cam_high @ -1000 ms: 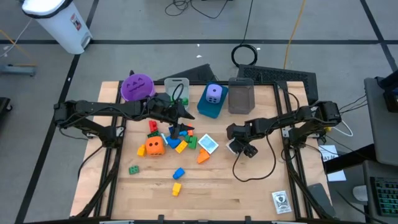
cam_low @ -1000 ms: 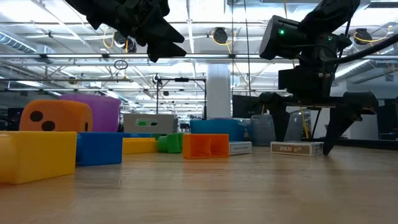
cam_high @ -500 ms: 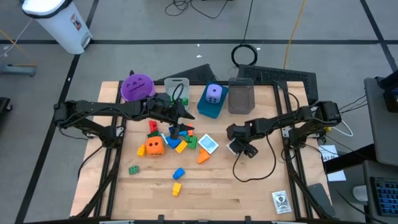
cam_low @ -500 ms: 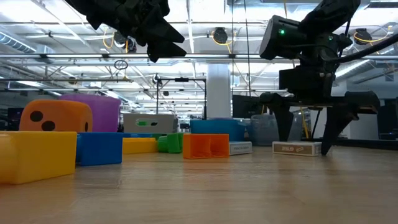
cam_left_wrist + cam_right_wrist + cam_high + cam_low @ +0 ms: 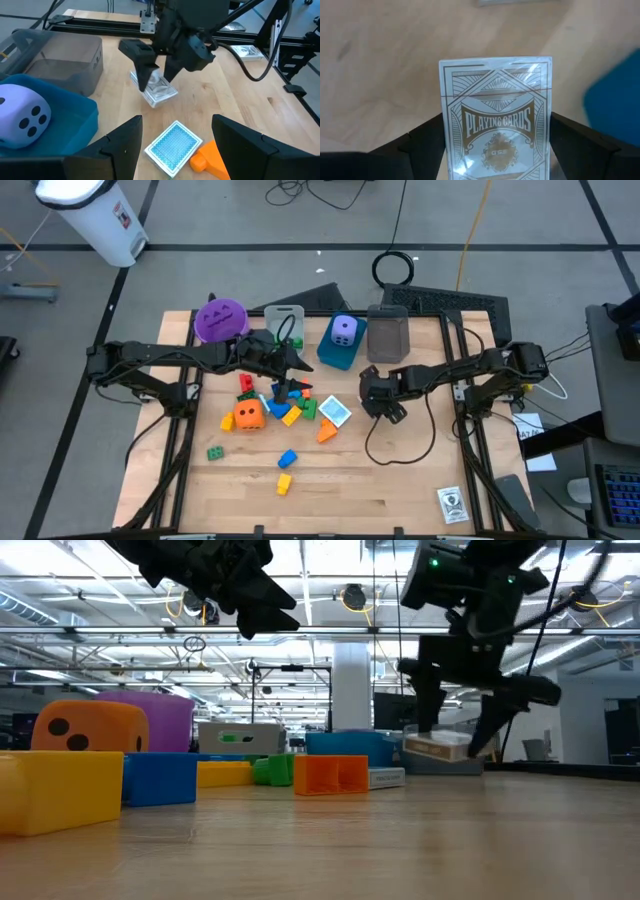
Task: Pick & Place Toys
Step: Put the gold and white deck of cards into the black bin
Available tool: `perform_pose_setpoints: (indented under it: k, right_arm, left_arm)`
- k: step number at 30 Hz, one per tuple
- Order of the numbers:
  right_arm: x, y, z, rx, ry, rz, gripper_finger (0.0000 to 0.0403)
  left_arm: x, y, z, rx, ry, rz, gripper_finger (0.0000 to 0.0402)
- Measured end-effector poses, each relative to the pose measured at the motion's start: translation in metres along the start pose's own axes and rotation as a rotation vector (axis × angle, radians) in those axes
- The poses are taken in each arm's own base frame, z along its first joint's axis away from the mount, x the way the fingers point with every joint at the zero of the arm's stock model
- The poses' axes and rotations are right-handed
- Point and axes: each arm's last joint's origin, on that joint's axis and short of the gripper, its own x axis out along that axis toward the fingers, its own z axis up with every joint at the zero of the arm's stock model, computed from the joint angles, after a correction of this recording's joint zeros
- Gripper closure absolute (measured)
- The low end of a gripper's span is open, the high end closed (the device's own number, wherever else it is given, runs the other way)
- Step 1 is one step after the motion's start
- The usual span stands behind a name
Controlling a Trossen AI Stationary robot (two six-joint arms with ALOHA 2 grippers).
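1. We have the right end effector [image 5: 378, 402] clamped on a white playing-card box [image 5: 496, 120], one finger on each side of it. In the low view the box [image 5: 437, 748] hangs clear of the counter [image 5: 400, 480].

2. In the high view this end effector sits just beside the blue-backed card box [image 5: 335, 412] lying on the counter, and not far from the blue bin [image 5: 332, 356] and the grey bin [image 5: 389, 338].

3. We judge the step in hand to be the carry: the grasp is made and the box is lifted, but it is over no bin yet.

4. Our left end effector [image 5: 293, 362] hovers above the toy pile with its fingers apart and nothing between them. Below it lie the orange die [image 5: 249, 415], small bricks in blue, yellow and red, and farther off a green brick [image 5: 215, 452] and a yellow brick [image 5: 284, 483]. The purple die [image 5: 343, 330] already rests in the blue bin.

5. The next move, as we see it, calls for swinging the held box over a bin, lowering it inside the rim, and only then parting the fingers.

6. We cannot tell from these views which bin is meant for it.
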Motion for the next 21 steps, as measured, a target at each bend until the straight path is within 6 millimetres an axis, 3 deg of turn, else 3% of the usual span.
perform_pose_setpoints:
  k: [10,15,21]
  right_arm:
    - [-0.025,-0.033,0.005,0.133,0.113,-0.203,0.0097]
    - [-0.044,-0.069,-0.006,0.315,0.132,-0.242,0.0100]
    - [-0.070,-0.121,-0.034,0.634,0.113,-0.338,0.0097]
  left_arm:
    - [0.000,0.003,0.000,0.026,0.002,0.070,0.0158]
    - [0.000,0.004,0.000,0.010,-0.002,0.138,0.0158]
    - [-0.003,0.006,0.005,0.011,-0.045,0.176,0.0158]
